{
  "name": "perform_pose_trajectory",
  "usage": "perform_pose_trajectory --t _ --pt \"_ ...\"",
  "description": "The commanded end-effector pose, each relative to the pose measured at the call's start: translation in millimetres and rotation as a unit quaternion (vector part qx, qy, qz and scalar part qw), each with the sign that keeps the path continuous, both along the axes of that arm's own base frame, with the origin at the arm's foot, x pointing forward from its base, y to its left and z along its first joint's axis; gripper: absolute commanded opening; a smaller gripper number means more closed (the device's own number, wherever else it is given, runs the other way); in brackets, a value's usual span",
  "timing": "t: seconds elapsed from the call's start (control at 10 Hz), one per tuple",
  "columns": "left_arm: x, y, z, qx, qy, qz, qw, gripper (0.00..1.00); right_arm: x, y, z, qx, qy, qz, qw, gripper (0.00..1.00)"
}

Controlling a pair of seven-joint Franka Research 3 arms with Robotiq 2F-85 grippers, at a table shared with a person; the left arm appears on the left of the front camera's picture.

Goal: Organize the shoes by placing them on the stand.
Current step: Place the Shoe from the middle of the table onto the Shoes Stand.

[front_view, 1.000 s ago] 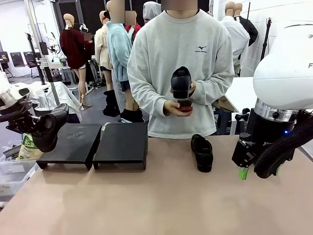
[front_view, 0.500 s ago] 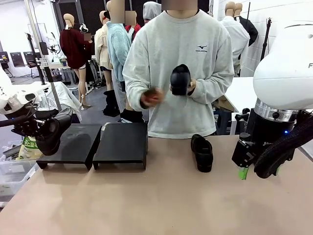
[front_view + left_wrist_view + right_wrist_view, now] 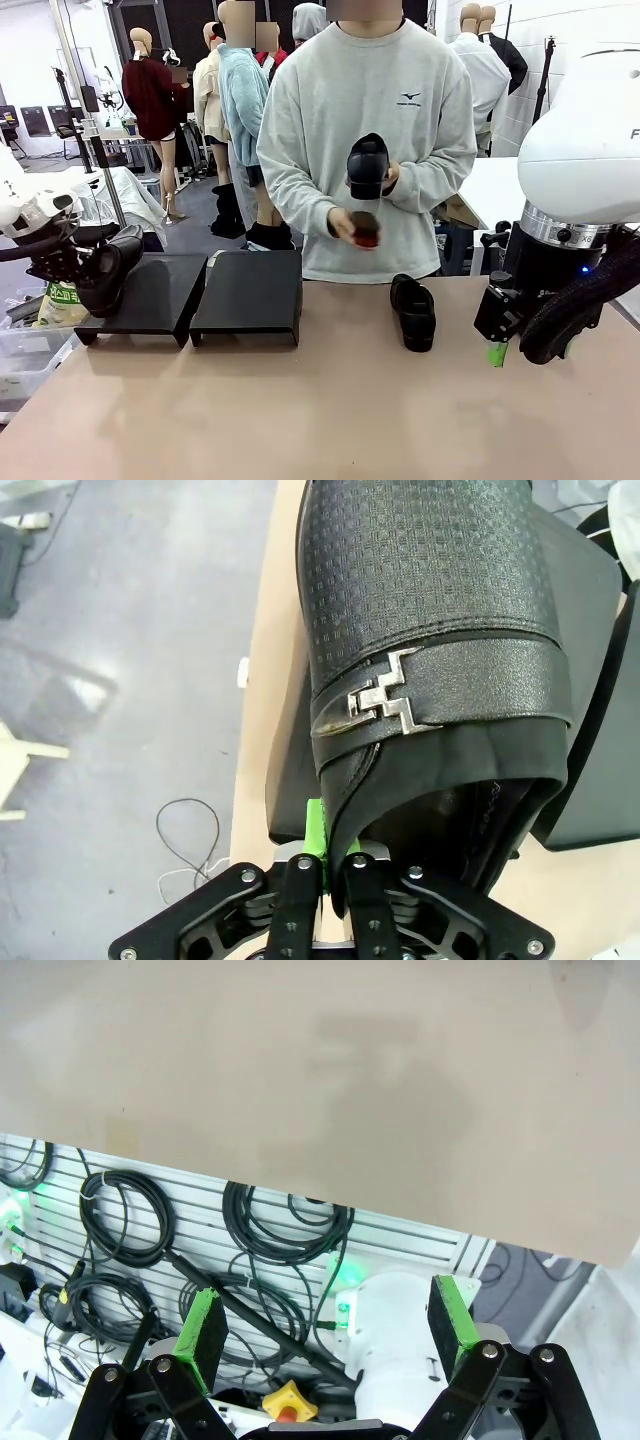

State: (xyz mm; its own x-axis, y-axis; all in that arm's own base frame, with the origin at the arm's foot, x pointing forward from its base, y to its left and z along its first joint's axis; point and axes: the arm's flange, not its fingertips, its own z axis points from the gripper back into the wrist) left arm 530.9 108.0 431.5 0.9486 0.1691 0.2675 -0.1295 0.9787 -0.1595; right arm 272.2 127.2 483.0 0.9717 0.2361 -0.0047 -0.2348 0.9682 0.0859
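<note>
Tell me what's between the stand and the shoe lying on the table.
Nothing: in the front view bare tabletop separates the stand from the shoe.

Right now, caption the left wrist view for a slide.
Left gripper pinching a black buckled shoe by its collar over the stand.

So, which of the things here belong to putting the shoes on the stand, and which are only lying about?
Belong to the job:
- shoe in the left jaws
- shoe on the table
- shoe in the person's hand
- stand

Only lying about:
- bag with green print
- clear bin
- coiled cables
- small dark red thing in the person's other hand
</note>
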Motion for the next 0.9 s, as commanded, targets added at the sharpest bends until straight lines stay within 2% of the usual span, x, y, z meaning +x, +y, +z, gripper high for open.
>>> perform_pose_trajectory --t 0.0,0.2,0.3,0.7,0.8 --pt "8.3 9.9 1.6 -0.015 -0.006 -0.001 1.000 0.00 -1.2 3.0 -0.8 0.006 0.003 -0.006 1.000 1.00" --pt "10.3 10.5 -0.8 -0.014 0.015 -0.012 1.000 0.00 -1.2 3.0 -0.8 0.006 0.003 -0.006 1.000 1.00" --pt "10.5 10.9 -1.0 -0.014 0.021 -0.013 1.000 0.10 -1.2 3.0 -0.8 0.006 0.003 -0.006 1.000 1.00" --pt "9.4 10.4 -0.7 -0.013 0.047 -0.003 0.999 0.90 -1.2 3.0 -0.8 0.006 0.003 -0.006 1.000 1.00" --pt "9.1 10.2 0.9 -0.010 0.046 0.003 0.999 1.00 -1.2 3.0 -0.8 0.006 0.003 -0.006 1.000 1.00"
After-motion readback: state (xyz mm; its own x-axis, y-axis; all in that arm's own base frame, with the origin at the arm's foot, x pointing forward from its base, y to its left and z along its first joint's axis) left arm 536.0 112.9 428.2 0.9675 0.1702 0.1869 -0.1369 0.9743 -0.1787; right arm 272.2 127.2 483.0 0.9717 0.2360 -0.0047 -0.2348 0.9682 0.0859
